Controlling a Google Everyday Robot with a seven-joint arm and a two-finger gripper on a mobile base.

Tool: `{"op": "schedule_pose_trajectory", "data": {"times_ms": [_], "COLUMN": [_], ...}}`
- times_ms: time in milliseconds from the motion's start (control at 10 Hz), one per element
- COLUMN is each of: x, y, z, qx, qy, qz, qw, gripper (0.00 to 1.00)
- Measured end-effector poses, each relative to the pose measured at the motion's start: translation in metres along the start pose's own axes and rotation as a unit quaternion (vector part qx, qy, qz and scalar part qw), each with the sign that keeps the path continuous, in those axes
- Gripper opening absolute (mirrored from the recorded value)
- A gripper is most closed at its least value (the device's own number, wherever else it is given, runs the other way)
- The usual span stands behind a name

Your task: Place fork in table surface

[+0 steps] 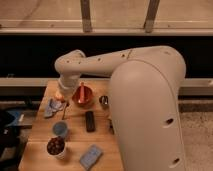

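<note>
Wooden table surface [42, 142] bears an orange bowl [83, 96]; left of the bowl, the gripper [61, 99] hangs, fingers together; fork [64, 110] just below.

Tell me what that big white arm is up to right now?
Gripper shut, well above the table surface, far left. Fork, thin and dark, just below it; grip unclear. Blue cloth and orange bowl close on either side.
</note>
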Motion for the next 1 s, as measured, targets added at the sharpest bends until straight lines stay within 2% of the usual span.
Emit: {"op": "schedule_pose_trajectory", "data": {"times_ms": [300, 600, 900, 1000], "x": [-0.008, -0.011, -0.011, -0.009], "y": [0.005, 0.007, 0.010, 0.008], "z": [-0.017, -0.023, -0.019, -0.011], "qx": [0.015, 0.022, 0.016, 0.009], "qy": [-0.015, -0.023, -0.021, -0.015], "qz": [-0.007, -0.013, -0.015, -0.012], "qw": [0.9997, 0.9994, 0.9995, 0.9998], "gripper": [0.00, 0.00, 0.01, 0.07]}}
